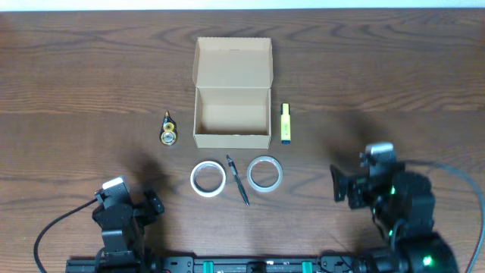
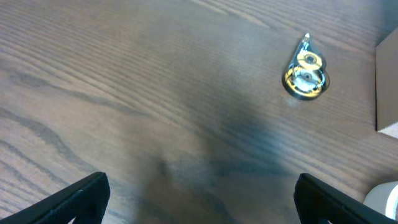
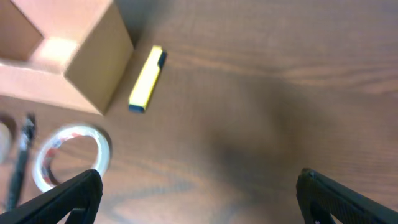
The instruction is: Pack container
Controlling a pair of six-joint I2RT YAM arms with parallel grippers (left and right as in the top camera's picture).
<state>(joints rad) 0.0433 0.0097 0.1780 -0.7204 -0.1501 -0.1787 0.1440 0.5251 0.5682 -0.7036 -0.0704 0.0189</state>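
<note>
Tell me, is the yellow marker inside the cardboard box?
No, the yellow marker lies on the table beside the open box, outside its wall.

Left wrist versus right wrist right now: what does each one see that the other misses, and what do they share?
Only the left wrist shows the correction tape dispenser. Only the right wrist shows the yellow highlighter, a tape roll, the pen and the open inside of the container. Both show part of the container and the wood table, and each shows its own tool open and empty: the left tool and the right tool.
</note>
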